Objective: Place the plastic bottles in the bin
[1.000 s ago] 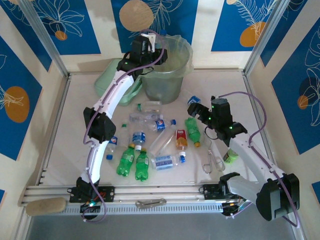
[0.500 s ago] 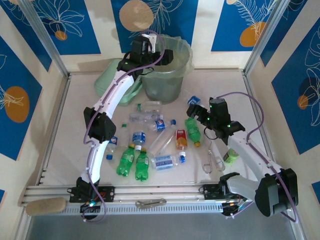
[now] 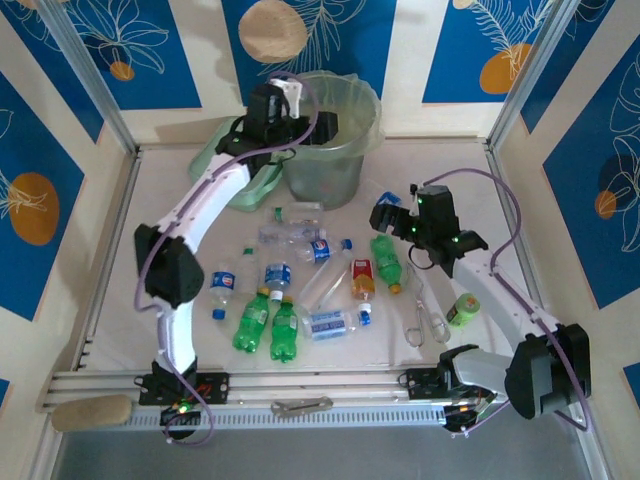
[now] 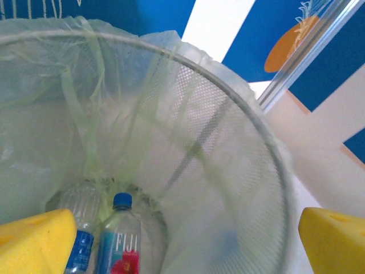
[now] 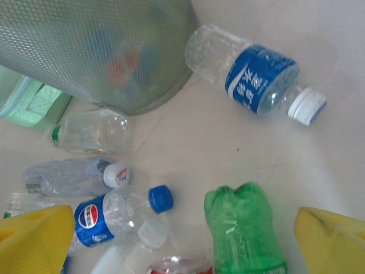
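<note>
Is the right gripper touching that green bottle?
Apart. The right wrist view shows a clear gap between the green bottle and each yellow finger of the open right gripper.

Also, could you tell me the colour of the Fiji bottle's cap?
Blue cap; best seen from left wrist.

left fingers [image 4: 34,240] opened over bin [image 3: 325,170] | left elbow [image 3: 165,265] swung leftward | right arm [image 3: 500,285] shifted off lime-green item [image 3: 463,308]
</note>
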